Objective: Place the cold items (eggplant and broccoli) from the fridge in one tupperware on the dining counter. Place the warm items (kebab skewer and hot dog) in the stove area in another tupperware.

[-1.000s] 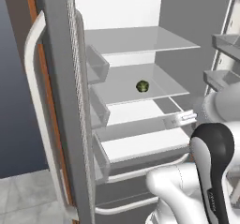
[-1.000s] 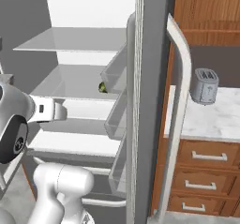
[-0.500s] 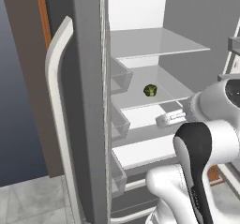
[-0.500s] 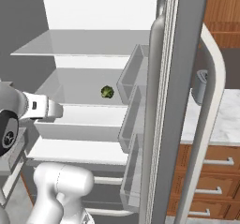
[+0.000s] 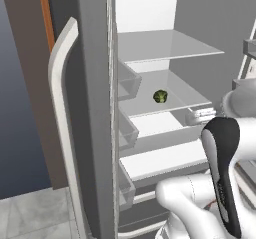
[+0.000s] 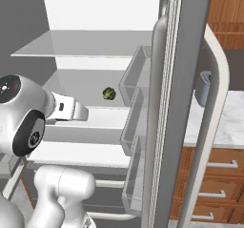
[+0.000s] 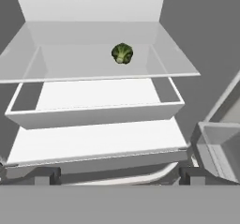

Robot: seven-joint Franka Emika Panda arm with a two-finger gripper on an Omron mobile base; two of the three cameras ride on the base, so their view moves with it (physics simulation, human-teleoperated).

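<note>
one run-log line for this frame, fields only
phase: approach fridge | target: broccoli on glass shelf | gripper: open, empty | eggplant: not seen

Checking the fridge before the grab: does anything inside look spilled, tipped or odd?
Nothing stands out. The small green broccoli floret sits alone on the clear glass shelf, with the white drawers below shut and level; no eggplant is visible.

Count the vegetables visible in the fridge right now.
1. A broccoli sits alone on the middle glass shelf, toward the front. No eggplant visible; it may be hidden in a drawer.
</note>
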